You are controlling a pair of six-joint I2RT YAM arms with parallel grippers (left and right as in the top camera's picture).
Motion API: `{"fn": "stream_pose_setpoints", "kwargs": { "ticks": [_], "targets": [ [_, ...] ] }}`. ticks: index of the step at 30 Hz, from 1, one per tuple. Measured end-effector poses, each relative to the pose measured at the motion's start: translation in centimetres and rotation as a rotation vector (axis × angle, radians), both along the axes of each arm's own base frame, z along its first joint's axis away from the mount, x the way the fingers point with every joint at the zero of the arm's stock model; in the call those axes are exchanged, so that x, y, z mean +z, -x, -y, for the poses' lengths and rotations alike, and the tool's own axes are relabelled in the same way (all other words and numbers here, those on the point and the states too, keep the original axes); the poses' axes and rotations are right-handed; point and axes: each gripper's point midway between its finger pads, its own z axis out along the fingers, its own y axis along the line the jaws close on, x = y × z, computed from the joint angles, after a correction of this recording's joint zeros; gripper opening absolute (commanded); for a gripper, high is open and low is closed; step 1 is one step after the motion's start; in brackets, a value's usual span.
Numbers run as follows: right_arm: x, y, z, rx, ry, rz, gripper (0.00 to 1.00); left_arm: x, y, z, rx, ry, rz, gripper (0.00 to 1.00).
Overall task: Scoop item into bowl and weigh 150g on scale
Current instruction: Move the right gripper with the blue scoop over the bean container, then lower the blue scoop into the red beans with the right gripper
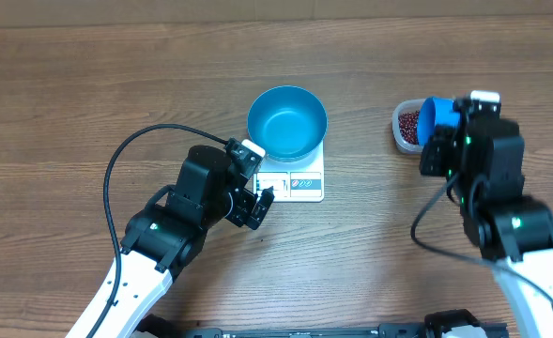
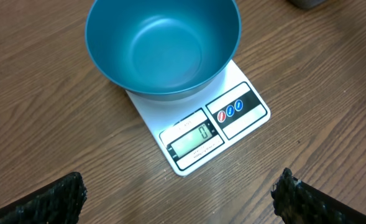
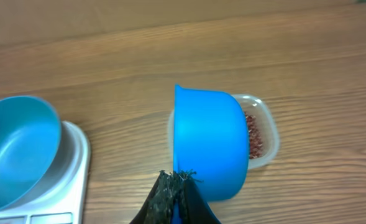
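Beans point(image 3: 253, 134) lie beyond the scoop point(image 3: 207, 146) in right tool point(image 3: 176, 186).

One blue bowl point(image 1: 286, 122). One white scale point(image 1: 302, 181) beneath it, bearing one display point(image 2: 194, 140) and three round buttons point(image 2: 230, 111). One clear tub point(image 3: 271, 149) at 3 o'clock from the bowl, holding beans point(image 3: 253, 134) too many to count. One blue scoop point(image 1: 438, 120) at the tub's 3 o'clock edge. Two arms: one left arm point(image 1: 177, 225) at 7 o'clock on the worktop point(image 1: 69, 84), one right arm point(image 1: 501, 207) at 4 o'clock. Two left fingers point(image 2: 52, 199), two right fingers point(image 3: 164, 199), four altogether. Two black cables point(image 1: 116, 160), one per arm. One wooden worktop under everything.
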Motion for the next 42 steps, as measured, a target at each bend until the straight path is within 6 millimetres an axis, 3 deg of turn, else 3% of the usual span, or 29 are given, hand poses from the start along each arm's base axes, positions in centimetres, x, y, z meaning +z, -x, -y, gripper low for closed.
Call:
{"fn": "stream_pose_setpoints", "kwargs": {
  "ticks": [7,13,25,42],
  "targets": [
    [1.5,-2.8,1.1,-0.02,0.131,-0.119,0.04,0.0,0.0,0.0,0.0,0.0,0.0,0.99],
    [0.8,-4.0,2.6,-0.04,0.262,-0.234,0.04,0.0,0.0,0.0,0.0,0.0,0.0,1.0],
    [-5.0,-6.2,4.5,-0.065,0.434,-0.429,0.04,0.1,-0.1,0.0,0.0,0.002,0.004,1.0],
    [-11.4,-8.7,4.2,-0.037,0.472,-0.544,0.04,0.1,-0.1,0.1,0.0,0.004,0.007,0.99]
  ]
}}
